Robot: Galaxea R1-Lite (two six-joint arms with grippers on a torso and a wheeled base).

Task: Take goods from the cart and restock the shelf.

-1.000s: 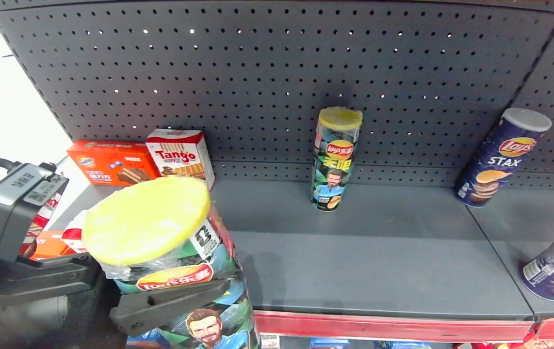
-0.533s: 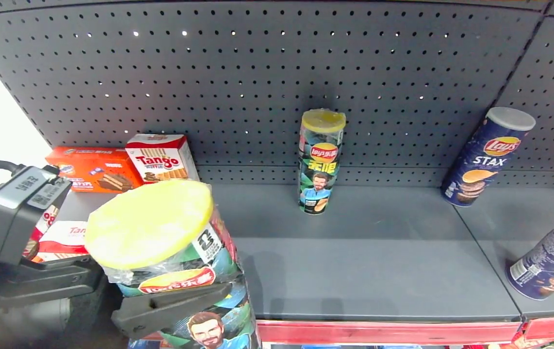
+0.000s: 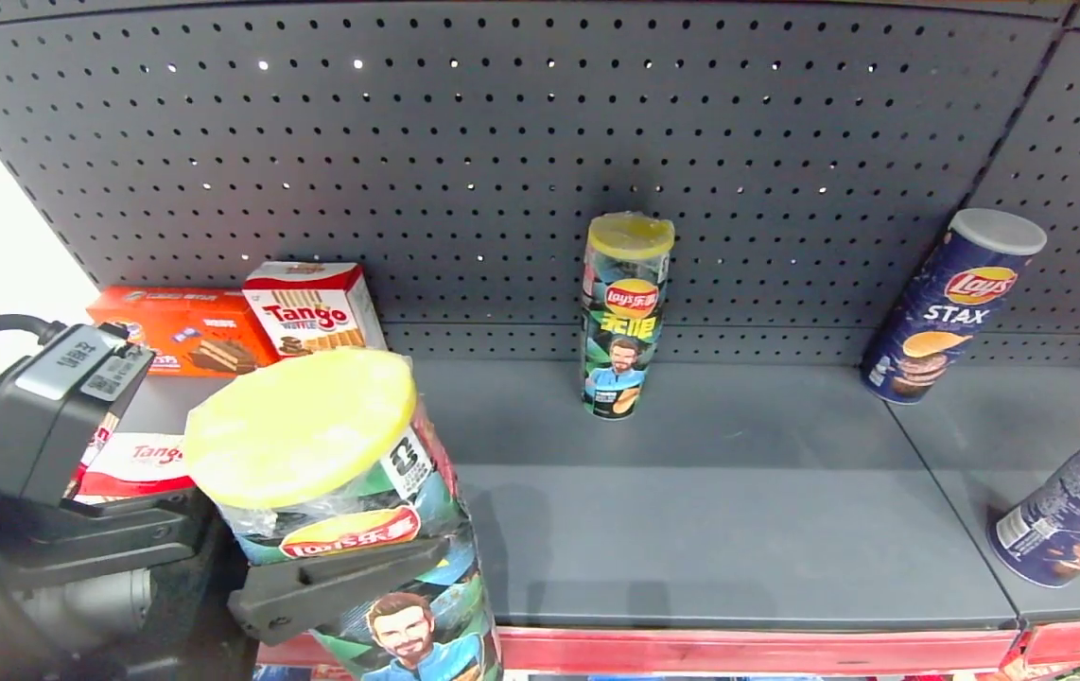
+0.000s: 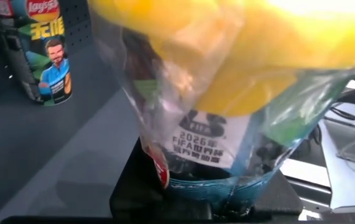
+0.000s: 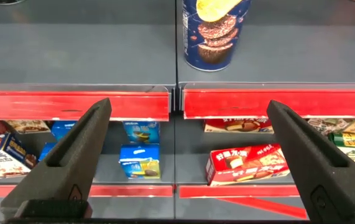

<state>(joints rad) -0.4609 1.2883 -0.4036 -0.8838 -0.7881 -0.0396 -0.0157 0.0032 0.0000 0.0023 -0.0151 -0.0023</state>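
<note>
Head view: left gripper (image 3: 332,558) clamped around a chip can (image 3: 313,426) (upright, yellow lid), so carry it level onto the shelf (image 3: 739,511) beside the standing can (image 3: 625,322).

A can (image 4: 214,155) with a yellow lid (image 4: 245,37) and loose clear wrap (image 4: 133,74) around its top looms close and tilted, while a second can (image 4: 43,56) of the same print stands upright farther off on the grey shelf (image 4: 53,162), just beside the pegboard (image 4: 76,22).
</note>
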